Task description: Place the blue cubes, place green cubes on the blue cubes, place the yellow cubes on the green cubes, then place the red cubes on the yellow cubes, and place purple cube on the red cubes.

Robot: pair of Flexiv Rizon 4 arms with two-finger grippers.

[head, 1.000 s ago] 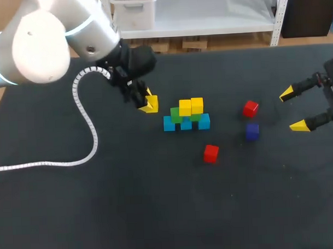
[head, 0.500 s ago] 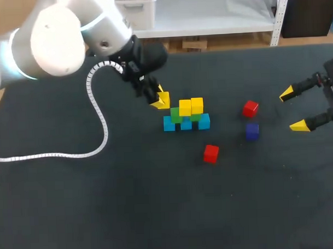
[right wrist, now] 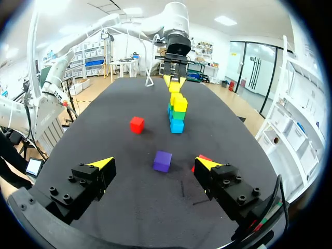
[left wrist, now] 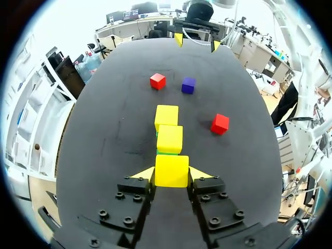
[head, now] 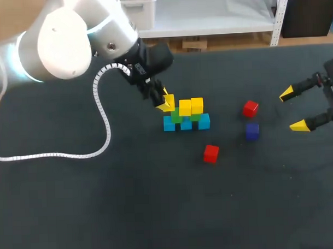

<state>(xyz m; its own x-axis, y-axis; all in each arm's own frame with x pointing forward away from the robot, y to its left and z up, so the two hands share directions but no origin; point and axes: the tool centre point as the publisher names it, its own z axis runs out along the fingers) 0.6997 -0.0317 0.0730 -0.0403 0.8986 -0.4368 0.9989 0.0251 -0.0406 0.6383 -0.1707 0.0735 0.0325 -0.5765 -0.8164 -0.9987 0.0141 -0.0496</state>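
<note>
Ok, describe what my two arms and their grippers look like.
The left arm is a glossy white tube with rounded joints, a pale blue ring and a black wrist; a white coiled cable hangs from it. The left gripper and right gripper have black bolted fingers with yellow wedge tips.

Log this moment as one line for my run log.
left pincer: shut on yellow cube, at edge of stack | right pincer: open, empty | loose: far red cube, near red cube, purple cube
</note>
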